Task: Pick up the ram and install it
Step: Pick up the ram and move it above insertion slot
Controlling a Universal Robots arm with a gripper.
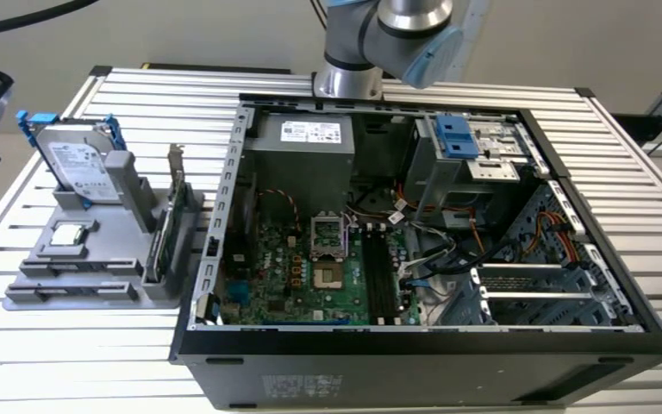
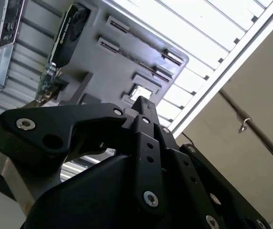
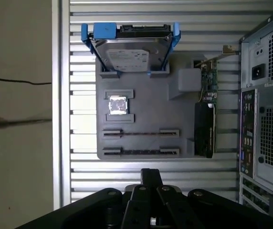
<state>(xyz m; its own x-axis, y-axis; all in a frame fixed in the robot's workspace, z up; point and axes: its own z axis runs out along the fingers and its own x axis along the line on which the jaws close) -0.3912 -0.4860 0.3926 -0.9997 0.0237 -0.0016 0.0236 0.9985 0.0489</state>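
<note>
— Slatted aluminium table (image 3: 127,19): ram (image 3: 141,133) location?
— Thin dark stick, edgewise in the grey moulded tray (image 3: 146,102). Black gripper (image 3: 151,174) hangs nearby, clenched, empty.
— Hazard?
— Clenched, it may strike the stick's edge.

Arm: silver, pale-blue-capped jointed robot arm (image 1: 406,34) at the top edge of the exterior view. Black linkage gripper (image 3: 151,174) (image 2: 141,101) seen in both wrist views: fingers meet tip to tip, aimed downward, hanging free.
</note>
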